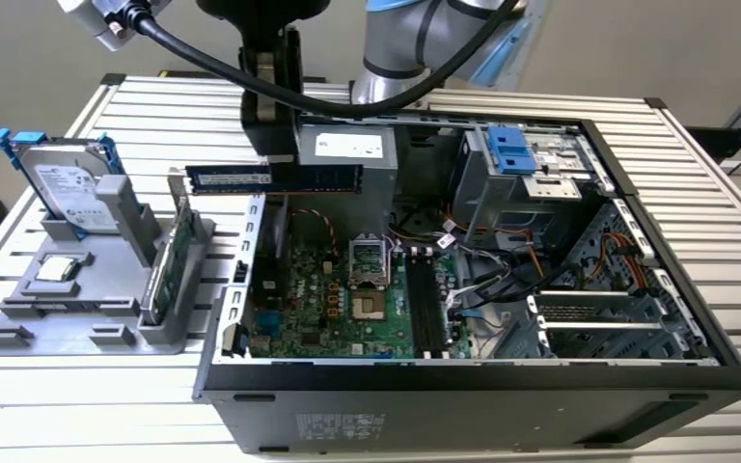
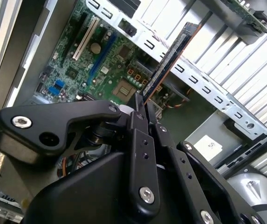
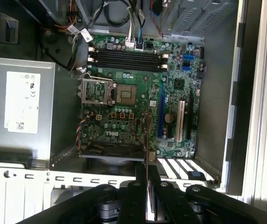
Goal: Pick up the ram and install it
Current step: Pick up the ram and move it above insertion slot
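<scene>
1 ram (image 1: 235, 178) gripped over open case (image 1: 474, 381).

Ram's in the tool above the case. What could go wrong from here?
The tool grips the long blue ram stick along one edge only, so it may pivot. Loose cables lie beside the black memory slots and might snag. The stick hangs over the case's metal rear wall and may clip it.

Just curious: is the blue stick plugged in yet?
Not in. The claw holds the ram aloft over the open case; the motherboard's slots lie empty.
</scene>
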Robot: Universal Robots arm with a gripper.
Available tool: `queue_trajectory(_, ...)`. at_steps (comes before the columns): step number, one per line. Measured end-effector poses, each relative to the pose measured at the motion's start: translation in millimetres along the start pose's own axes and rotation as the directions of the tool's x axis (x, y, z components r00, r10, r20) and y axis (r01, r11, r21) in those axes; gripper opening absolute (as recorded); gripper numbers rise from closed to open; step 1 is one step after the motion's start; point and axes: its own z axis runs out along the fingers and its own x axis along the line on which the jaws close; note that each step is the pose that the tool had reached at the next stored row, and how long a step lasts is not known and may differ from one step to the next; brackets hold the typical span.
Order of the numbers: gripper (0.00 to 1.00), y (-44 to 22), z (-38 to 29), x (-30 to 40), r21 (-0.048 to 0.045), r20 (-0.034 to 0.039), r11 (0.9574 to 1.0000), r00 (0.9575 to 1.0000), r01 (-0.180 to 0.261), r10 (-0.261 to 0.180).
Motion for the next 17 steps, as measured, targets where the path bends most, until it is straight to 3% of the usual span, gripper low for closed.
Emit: queue_trajectory(17,0.0,14.4,0.4,-0.8,-0.0001,-0.0001,1.0,1.0,0.0,0.0)
